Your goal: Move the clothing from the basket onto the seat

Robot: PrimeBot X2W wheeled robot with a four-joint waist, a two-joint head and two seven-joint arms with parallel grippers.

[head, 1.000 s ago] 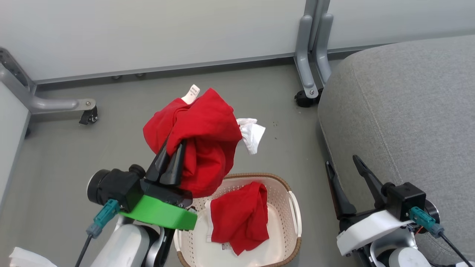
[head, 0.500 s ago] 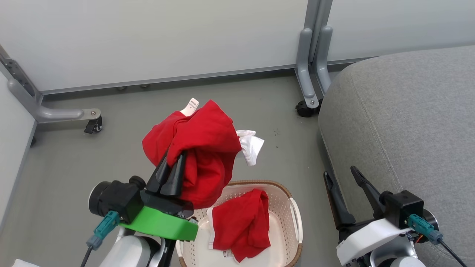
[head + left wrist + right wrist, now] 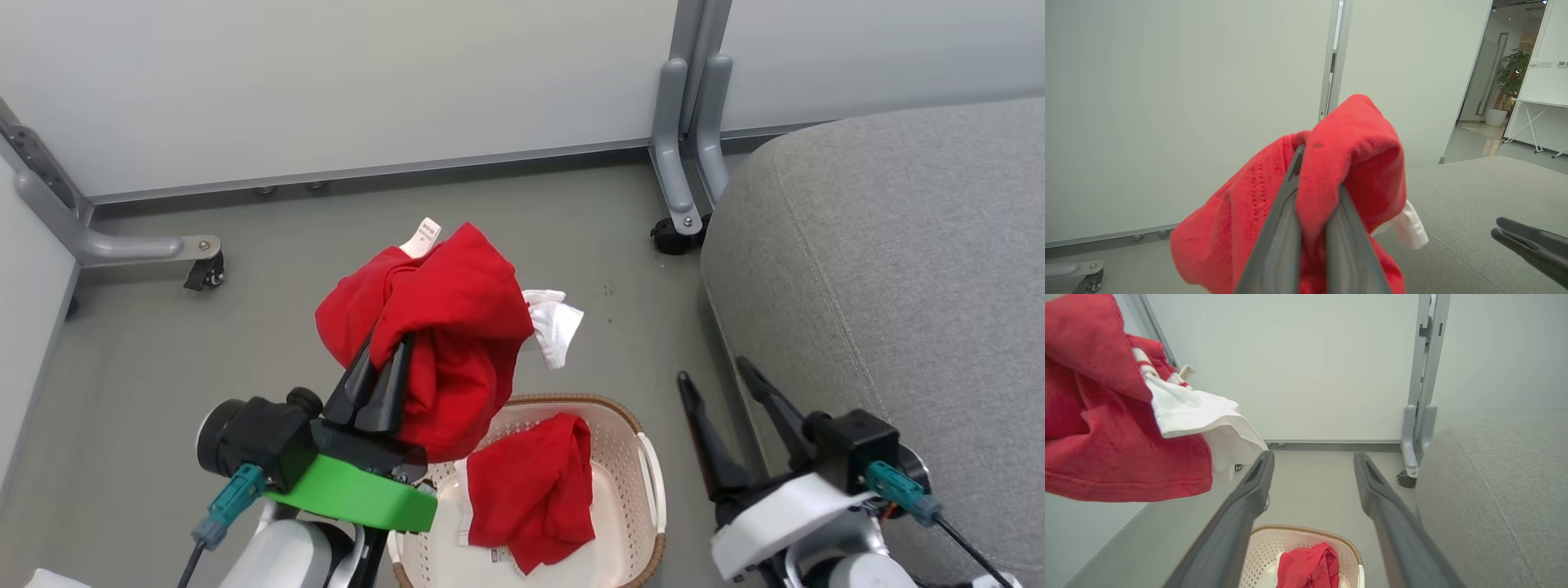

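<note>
1. Pinching a bunched red garment (image 3: 457, 327) (image 3: 1355, 134) (image 3: 1098, 428) between its two pressed-together dark fingers, the left gripper (image 3: 387, 341) (image 3: 1319, 171) hung in the air above the grey floor (image 3: 163, 359), just beyond the far left part of the basket (image 3: 649, 482) (image 3: 1294, 533).
2. That garment draped over and around both fingers, and its lowest fold hung down over the basket's braided rim in the head view.
3. A white panel (image 3: 555, 322) (image 3: 1204, 412) stuck out from the garment's right side, and a small white tag (image 3: 424, 233) (image 3: 1187, 371) stood up at its top.
4. Inside the basket a second red garment (image 3: 531, 490) (image 3: 1308, 567) lay crumpled on the smooth bottom, with a white edge along its left side and a small tag at its near end.
5. The basket stood on the floor between the two arms, near the seat (image 3: 898, 261) (image 3: 1474, 196) (image 3: 1502, 490) but apart from it, with a strip of floor between them.
6. The right gripper (image 3: 712, 371) (image 3: 1314, 457) (image 3: 1496, 226) was spread wide and held nothing; it hovered over that strip of floor, just beside the seat's rounded front edge.
7. In the right wrist view the basket and the garment in it showed low between the spread fingers.
8. The seat, grey with a stitched seam, took up the right side of the head view.
9. Behind everything stood pale wall panels (image 3: 367, 82) on grey metal legs with casters (image 3: 686, 220).
</note>
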